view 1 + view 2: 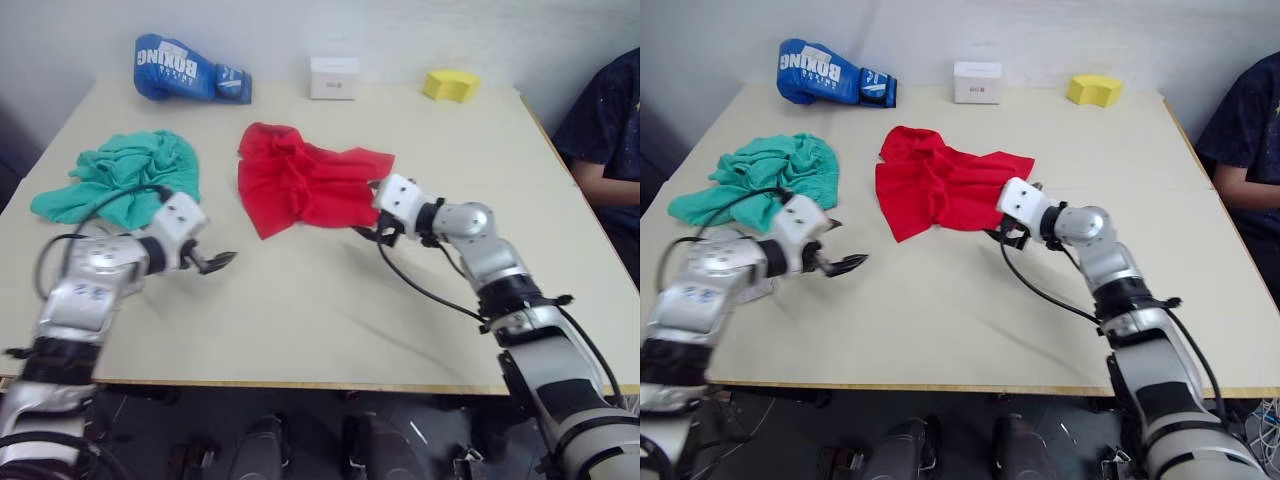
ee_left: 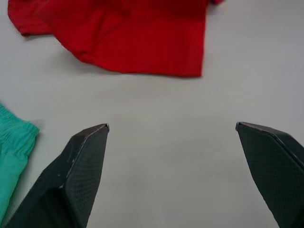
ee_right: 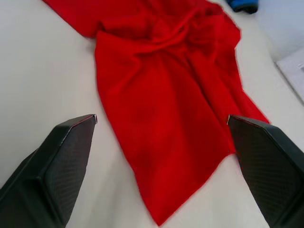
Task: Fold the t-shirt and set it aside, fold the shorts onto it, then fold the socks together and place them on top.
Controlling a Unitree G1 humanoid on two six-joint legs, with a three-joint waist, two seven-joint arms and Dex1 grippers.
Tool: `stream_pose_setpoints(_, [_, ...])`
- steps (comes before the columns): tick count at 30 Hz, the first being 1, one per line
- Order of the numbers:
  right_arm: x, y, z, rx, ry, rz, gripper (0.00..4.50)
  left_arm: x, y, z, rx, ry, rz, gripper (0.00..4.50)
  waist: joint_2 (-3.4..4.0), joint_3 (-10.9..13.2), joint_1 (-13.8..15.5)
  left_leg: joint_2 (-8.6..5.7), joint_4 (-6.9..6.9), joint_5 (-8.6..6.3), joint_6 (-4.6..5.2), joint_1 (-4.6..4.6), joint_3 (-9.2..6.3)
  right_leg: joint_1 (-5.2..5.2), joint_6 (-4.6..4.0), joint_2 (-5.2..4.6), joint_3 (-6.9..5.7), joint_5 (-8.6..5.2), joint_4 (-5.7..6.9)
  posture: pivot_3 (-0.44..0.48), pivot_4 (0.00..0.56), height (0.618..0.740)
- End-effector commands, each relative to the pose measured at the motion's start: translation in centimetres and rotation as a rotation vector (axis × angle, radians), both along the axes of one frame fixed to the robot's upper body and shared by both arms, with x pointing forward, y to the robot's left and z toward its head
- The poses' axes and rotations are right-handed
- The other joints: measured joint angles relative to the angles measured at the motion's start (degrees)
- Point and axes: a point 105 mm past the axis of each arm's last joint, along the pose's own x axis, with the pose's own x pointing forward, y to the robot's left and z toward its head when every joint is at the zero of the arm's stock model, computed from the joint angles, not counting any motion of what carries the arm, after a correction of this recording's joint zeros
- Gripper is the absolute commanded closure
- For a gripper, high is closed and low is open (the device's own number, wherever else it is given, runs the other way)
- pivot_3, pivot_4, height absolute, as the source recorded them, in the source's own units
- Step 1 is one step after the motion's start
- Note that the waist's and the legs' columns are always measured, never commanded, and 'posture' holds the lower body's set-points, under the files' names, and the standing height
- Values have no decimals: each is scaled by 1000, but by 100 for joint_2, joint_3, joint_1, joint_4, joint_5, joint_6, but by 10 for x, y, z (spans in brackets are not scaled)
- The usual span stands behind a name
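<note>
The t-shirt (image 1: 300,180) is lying crumpled near the middle of the bench (image 1: 330,310), bright red, bunched into folds toward the far side and spreading flatter toward the near side, where one corner is pointing at the robot. The shorts (image 1: 125,175) are lying in a loose teal-green heap to the left of the t-shirt, well apart from it, with a gathered edge showing in the left wrist view.

The right hand (image 1: 372,232) is hovering at the t-shirt's near right edge; in the right wrist view its two black fingers (image 3: 61,161) are standing wide apart, released, with the red cloth lying between and beyond them. The left hand (image 1: 212,263) is hovering over bare bench surface between the shorts and the t-shirt, nearer the robot; its fingers (image 2: 80,166) are also spread wide, grasping nothing.

The bench is showing a pale beige, matte top with a lighter front edge. Along its far edge are lying a blue boxing glove (image 1: 190,70) with white lettering, a small white box (image 1: 333,77) and a yellow block (image 1: 451,85). A plain light wall (image 1: 400,25) is rising behind the bench. A person in a dark top (image 1: 608,120) is sitting at the right side of the bench
</note>
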Motion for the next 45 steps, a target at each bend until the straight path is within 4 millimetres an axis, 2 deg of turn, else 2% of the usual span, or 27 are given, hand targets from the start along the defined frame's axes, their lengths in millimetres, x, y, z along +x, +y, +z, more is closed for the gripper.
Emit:
stream_pose_setpoints(1, [9,8,-4,-61,-15,-9,17,24,-10,-2,73,-45,41,0,-4,2,-12,0,1,4,1,-9,4,-8,2,0,4,1,5,0,150,740])
stream_pose_setpoints(4, [14,13,-11,-117,2,-21,17,34,-25,-11,43,1,25,0,-4,2,-14,0,9,5,2,-20,10,-13,4,0,7,1,4,0,150,740])
stream_pose_setpoints(9, [23,1,-13,-144,-4,-107,17,48,-29,-22,92,30,48,0,-5,2,-13,1,25,7,-1,-2,15,-7,6,-1,17,-1,8,0,150,740])
stream_pose_setpoints(12, [26,-8,-17,-174,-26,-150,17,57,-21,-33,186,36,88,0,-9,-2,-2,-1,37,8,0,12,14,5,7,-6,19,-2,16,0,150,740])
stream_pose_setpoints(16, [30,-8,-10,-159,-88,-180,17,70,-10,-46,288,-10,137,0,-13,-11,-15,-6,37,7,1,27,16,11,13,-13,25,1,31,0,150,740])
stream_pose_setpoints(22, [31,-14,-12,-159,-102,-205,17,75,-7,-52,297,-18,166,0,-14,-21,-38,-2,36,8,-1,33,20,9,13,-10,28,2,39,0,150,740])
stream_pose_setpoints(26, [31,-17,-14,-165,-116,-211,0,75,-13,-55,270,-14,152,859,-14,-23,-40,-2,36,8,-1,36,24,9,13,-9,31,2,41,0,150,740])
stream_pose_setpoints(30, [30,-18,-17,-206,-150,-210,0,75,-24,-52,244,-27,101,2135,-15,-23,-40,-2,36,8,-1,35,25,6,13,-9,31,2,42,0,150,740])
stream_pose_setpoints(37, [27,-9,-32,-247,-46,-166,0,73,-20,-54,154,6,121,4365,-15,-23,-82,0,35,8,-2,35,29,3,13,-6,36,2,43,0,150,740])
stream_pose_setpoints(42, [23,11,-33,-250,61,-93,0,75,-17,-41,-62,26,171,4472,-15,-23,-177,8,33,8,-3,35,29,3,12,-2,34,1,45,0,150,740])
stream_pose_setpoints(45, [24,23,-29,-276,52,-90,0,74,-11,-36,-71,20,172,4472,-15,-23,-211,13,31,6,-6,35,30,1,12,4,35,1,44,0,150,740])
